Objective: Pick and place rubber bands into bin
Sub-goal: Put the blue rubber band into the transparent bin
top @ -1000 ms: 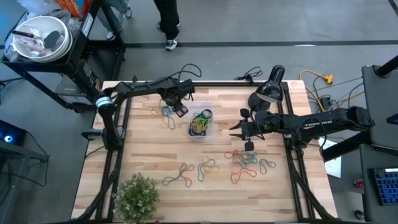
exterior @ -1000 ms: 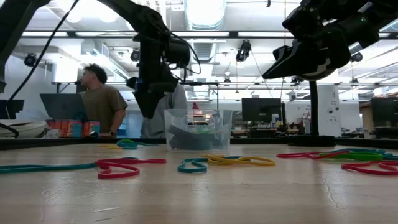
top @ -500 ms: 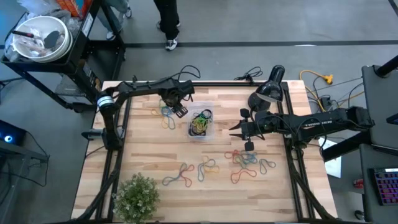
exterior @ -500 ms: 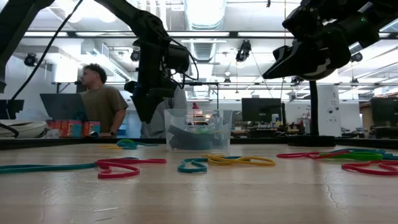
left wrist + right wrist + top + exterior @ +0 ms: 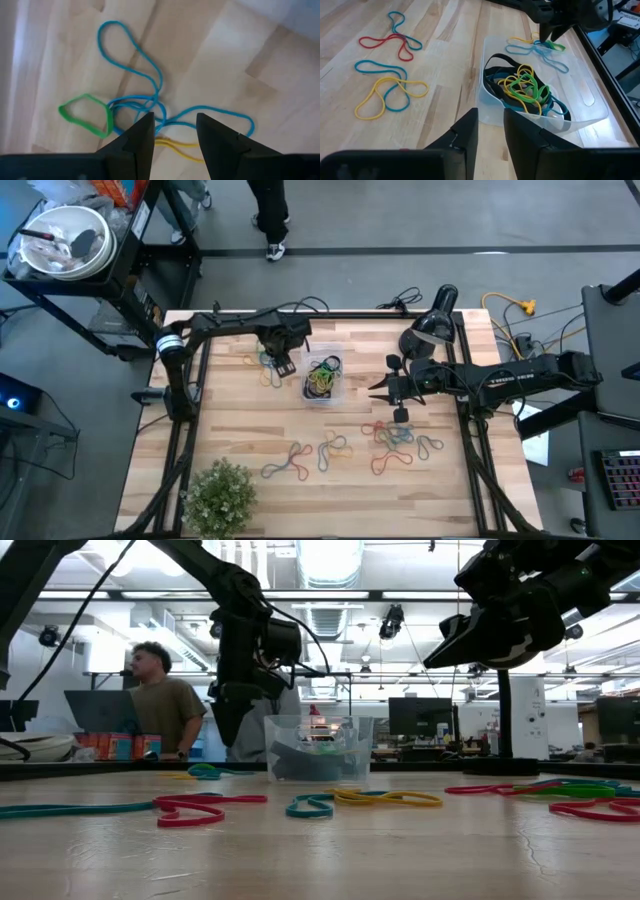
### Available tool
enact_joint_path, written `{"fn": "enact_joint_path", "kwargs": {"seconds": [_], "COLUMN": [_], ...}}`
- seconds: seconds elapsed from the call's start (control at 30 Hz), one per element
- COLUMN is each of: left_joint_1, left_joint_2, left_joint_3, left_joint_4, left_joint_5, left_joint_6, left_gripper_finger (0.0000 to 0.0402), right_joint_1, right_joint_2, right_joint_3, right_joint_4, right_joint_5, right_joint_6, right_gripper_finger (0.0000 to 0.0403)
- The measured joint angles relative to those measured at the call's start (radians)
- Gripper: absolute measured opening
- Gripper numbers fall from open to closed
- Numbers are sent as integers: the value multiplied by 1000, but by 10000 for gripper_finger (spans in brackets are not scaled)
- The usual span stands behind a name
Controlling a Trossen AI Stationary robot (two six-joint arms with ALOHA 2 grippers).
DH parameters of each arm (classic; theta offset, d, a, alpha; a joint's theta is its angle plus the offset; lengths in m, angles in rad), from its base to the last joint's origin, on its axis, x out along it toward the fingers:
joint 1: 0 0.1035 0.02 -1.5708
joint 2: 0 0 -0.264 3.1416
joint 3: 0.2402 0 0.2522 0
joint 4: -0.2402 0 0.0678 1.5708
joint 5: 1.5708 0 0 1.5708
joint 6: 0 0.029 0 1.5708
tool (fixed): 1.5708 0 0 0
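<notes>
1. Hovering low over a small knot of bands, the left end effector (image 5: 281, 361) has its fingers parted, because the blue, green and yellow rubber bands (image 5: 150, 115) lie directly under the gap between them and nothing is gripped yet.
2. This knot lies on the counter (image 5: 230, 430) just beside the bin (image 5: 324, 377), on the left arm's side, so I judge it a short carry once a band is caught.
3. The bin stands near the middle of the counter and already holds a tangle of black, green, yellow and blue bands (image 5: 522, 87); its clear walls keep the floppy loops together.
4. The right end effector (image 5: 385, 388) waits in the air on the other side of the bin, above the counter. Its fingers (image 5: 462, 135) have a narrow gap and hold nothing.
5. More loose bands (image 5: 400, 442) lie scattered along the front part of the counter, so much of the task is left.
6. A small plant (image 5: 222, 498) stands at the front corner, apart from the work.
</notes>
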Motion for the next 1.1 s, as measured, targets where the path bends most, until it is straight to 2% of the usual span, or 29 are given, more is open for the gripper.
{"fn": "enact_joint_path", "kwargs": {"seconds": [0.17, 0.37, 0.57, 0.8, 0.97, 1.1], "left_joint_1": [-2, -3, -4, -27, -47, -47], "left_joint_2": [0, 0, 0, -23, -48, -49], "left_joint_3": [0, 0, 0, 0, 0, 0], "left_joint_4": [-1, -2, -4, -89, -98, -96], "left_joint_5": [3, 24, 53, 185, 208, 209], "left_joint_6": [23, -53, -54, 110, 236, 264], "left_gripper_finger": [130, 130, 130, 130, 130, 130], "right_joint_1": [0, 0, 0, 0, 0, 0], "right_joint_2": [0, 0, 0, 0, 0, 0], "right_joint_3": [0, 0, 0, 0, 0, 0], "right_joint_4": [0, 0, 0, 0, 0, 0], "right_joint_5": [0, 0, 0, 0, 0, 0], "right_joint_6": [0, -3, 0, 2, 4, 4], "right_gripper_finger": [87, 78, 79, 79, 72, 68]}}
